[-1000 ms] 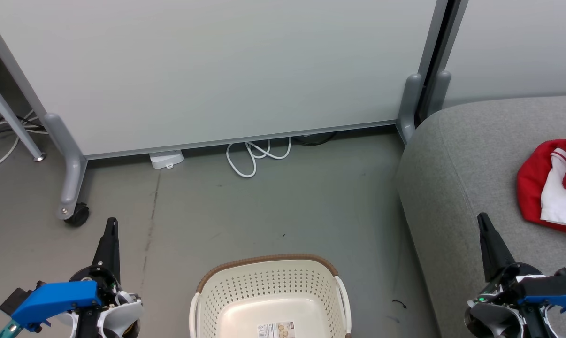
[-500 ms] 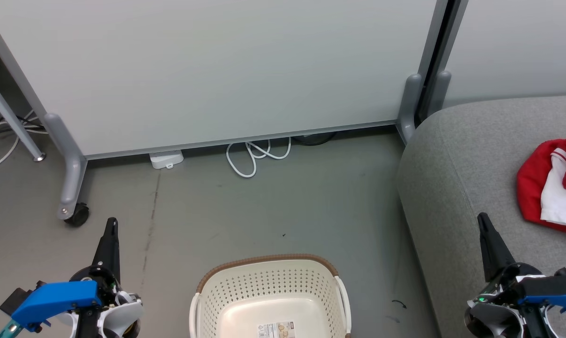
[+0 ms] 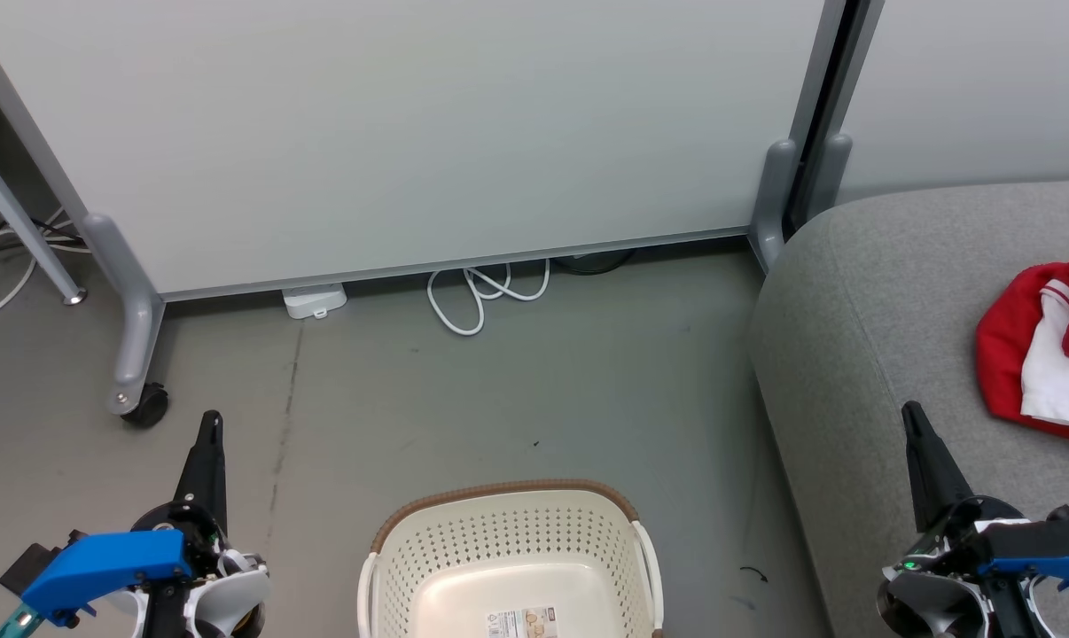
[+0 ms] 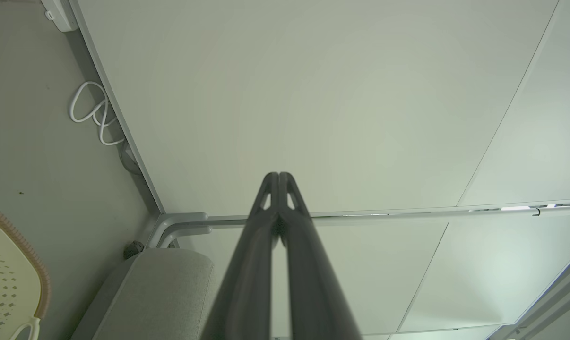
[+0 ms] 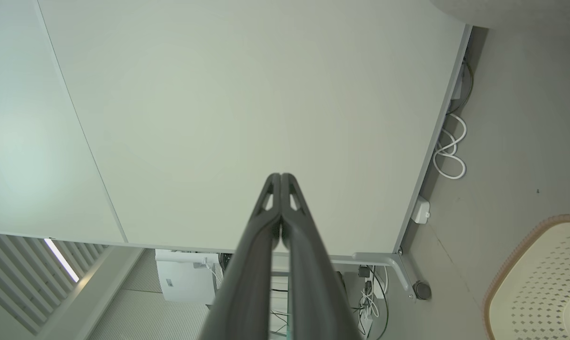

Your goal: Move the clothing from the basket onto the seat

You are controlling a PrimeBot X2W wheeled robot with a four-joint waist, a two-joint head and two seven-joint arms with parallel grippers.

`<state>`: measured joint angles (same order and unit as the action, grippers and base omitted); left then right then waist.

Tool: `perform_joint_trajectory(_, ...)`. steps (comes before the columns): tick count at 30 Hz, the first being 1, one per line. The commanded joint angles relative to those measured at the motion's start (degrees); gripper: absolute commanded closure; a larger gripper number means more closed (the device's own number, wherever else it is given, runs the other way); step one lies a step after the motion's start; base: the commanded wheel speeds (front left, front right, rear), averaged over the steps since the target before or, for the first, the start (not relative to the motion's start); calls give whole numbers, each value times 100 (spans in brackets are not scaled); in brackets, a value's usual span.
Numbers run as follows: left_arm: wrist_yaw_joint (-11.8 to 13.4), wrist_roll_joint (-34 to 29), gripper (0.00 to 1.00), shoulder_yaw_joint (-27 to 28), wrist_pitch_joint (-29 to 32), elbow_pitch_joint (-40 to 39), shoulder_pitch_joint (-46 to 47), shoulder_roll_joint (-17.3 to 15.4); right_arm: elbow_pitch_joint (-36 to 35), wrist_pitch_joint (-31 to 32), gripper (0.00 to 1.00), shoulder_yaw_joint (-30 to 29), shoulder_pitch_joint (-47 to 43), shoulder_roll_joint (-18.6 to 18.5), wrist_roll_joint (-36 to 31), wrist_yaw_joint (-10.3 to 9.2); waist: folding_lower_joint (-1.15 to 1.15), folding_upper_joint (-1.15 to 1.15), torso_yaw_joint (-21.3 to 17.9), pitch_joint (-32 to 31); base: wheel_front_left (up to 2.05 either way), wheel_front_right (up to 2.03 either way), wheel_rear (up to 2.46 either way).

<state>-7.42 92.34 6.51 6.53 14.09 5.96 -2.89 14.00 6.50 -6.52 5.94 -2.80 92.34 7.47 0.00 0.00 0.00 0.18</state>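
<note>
Clothing [image 3: 1009, 354] heaped on seat [image 3: 871, 292] at three o'clock, basket [image 3: 508, 532] at six, left gripper [image 3: 210, 418] and right gripper [image 3: 910, 409] pinched together, holding nothing.

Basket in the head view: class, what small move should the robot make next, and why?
Probably tilt the head down slightly to check the near end of the basket, cut off by the picture's edge. Its visible floor holds only a label, the clothing lies on the seat, and the left gripper and right gripper are shut, holding nothing.
</note>
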Motion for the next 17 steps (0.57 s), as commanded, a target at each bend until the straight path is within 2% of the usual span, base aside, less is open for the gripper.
perform_joint_trajectory(1, -12, 14, 100, 13, 21, -20, 58, 7, 6, 17, 100, -10, 57, -15, 15, 4, 0, 0, 0, 0, 0, 0, 0)
perform_joint_trajectory(17, -12, 15, 100, 13, 21, -20, 58, 7, 6, 17, 100, -10, 57, -15, 16, 4, 0, 0, 0, 0, 0, 0, 0)
